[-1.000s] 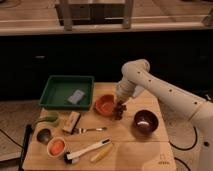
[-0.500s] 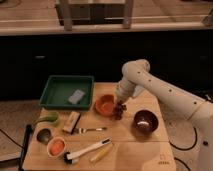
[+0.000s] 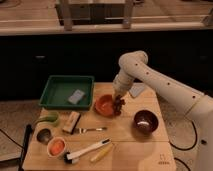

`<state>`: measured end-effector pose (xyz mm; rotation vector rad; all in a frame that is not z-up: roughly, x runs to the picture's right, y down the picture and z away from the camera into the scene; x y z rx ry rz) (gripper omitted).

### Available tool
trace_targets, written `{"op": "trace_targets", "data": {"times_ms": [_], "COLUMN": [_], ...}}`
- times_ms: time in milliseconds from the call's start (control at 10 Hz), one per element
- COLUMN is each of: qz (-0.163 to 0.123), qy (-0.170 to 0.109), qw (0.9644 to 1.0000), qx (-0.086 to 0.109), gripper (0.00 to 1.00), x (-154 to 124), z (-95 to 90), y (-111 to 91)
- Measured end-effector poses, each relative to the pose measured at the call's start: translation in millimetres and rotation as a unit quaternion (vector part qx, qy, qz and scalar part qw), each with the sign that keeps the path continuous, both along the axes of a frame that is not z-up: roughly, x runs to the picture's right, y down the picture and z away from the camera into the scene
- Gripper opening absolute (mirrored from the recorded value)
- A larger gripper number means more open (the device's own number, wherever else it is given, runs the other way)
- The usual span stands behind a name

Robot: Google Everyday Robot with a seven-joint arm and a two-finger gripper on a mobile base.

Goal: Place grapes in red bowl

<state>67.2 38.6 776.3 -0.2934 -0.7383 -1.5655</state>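
Background: dark cabinet fronts under a long pale counter edge, behind the work area.
Surface: light wooden table (image 3: 131,146), everything sits on it.
Arm: white, comes in from the right edge, bends at an elbow above the table's back half and points down.
Gripper (image 3: 119,99): pointing down at the right rim of the red bowl (image 3: 104,105), directly over the grapes.
Grip state: closed on the bunch; the tip merges with the dark berries.
Grapes (image 3: 119,105): small dark lump at the bowl's right rim, right under the gripper tip. Not visibly down in the bowl. Resting or lifted: lifted.
Red bowl: centre of the table, just right of the green tray (image 3: 67,78); orange-red inside shows bare.
Green tray: back left, holds a grey-blue sponge (image 3: 76,96).
Maroon bowl (image 3: 145,121): front right of the red bowl, apart from it, glossy inside.
White cloth (image 3: 137,90): back right, partly behind the arm.
Front left: green item (image 3: 48,119), small metal cup (image 3: 44,135), pale bowl with orange contents (image 3: 57,147).
Middle front: tan block (image 3: 71,121), fork (image 3: 90,130), white-handled brush (image 3: 88,149), yellow item (image 3: 101,153) beside the brush.
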Motion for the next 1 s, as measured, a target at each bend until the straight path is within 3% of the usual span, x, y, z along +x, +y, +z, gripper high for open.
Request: {"op": "trace_targets", "data": {"times_ms": [500, 1000], "qz": [-0.017, -0.004], "qy": [-0.001, 0.027], "qw": [0.9998, 0.9996], "qx": [0.003, -0.005], "gripper": [0.01, 0.01], "x": [-15, -23], "z": [-0.8, 10.5], "y": [-17, -20]}}
